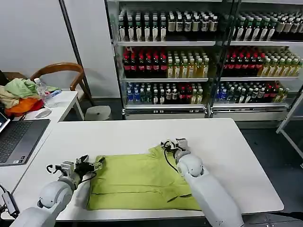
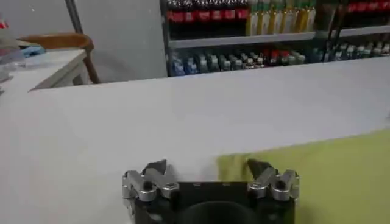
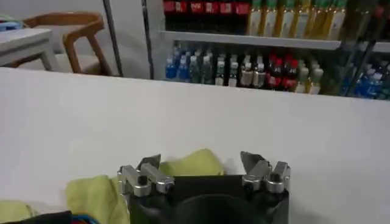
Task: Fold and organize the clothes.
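Lime-green T-shirt (image 1: 142,182) lies spread flat, lower centre of the head view, on the white table (image 1: 142,135). Both grippers sit low with fingers apart — left gripper (image 1: 93,166) at its left edge, right gripper (image 1: 173,144) at its upper right corner.

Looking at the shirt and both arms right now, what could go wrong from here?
The left tool is open at the T-shirt's far-left corner; it may close on the white table and miss the cloth. The right tool, also open, sits over a bunched far edge and could pinch several layers. The shirt's near edge lies close to the table's front, so a pull might drag it off.
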Action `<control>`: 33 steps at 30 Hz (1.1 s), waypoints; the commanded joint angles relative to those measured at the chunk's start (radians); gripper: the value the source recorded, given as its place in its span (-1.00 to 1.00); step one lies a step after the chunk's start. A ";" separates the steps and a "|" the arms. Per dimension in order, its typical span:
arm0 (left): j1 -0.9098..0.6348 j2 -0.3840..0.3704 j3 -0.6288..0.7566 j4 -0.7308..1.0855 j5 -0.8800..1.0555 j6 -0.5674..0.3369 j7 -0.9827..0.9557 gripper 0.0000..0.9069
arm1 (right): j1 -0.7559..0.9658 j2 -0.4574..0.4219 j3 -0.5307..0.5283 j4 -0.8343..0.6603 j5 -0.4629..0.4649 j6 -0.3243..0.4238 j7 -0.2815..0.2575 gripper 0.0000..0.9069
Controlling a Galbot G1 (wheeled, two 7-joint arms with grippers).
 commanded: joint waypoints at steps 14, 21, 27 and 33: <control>-0.015 -0.017 0.033 0.013 -0.002 -0.006 0.024 -0.89 | 0.017 0.011 -0.013 -0.031 0.051 -0.017 0.006 -1.00; -0.009 -0.018 0.035 0.009 -0.001 -0.021 0.032 -0.89 | 0.011 0.011 -0.006 -0.026 0.044 -0.009 0.003 -1.00; -0.008 -0.019 0.032 0.002 -0.003 -0.041 0.042 -0.89 | -0.002 0.000 -0.002 0.007 0.043 0.014 -0.004 -1.00; 0.031 -0.001 -0.002 -0.054 -0.016 -0.062 0.047 -0.89 | -0.054 -0.054 0.006 0.169 0.086 -0.018 0.015 -1.00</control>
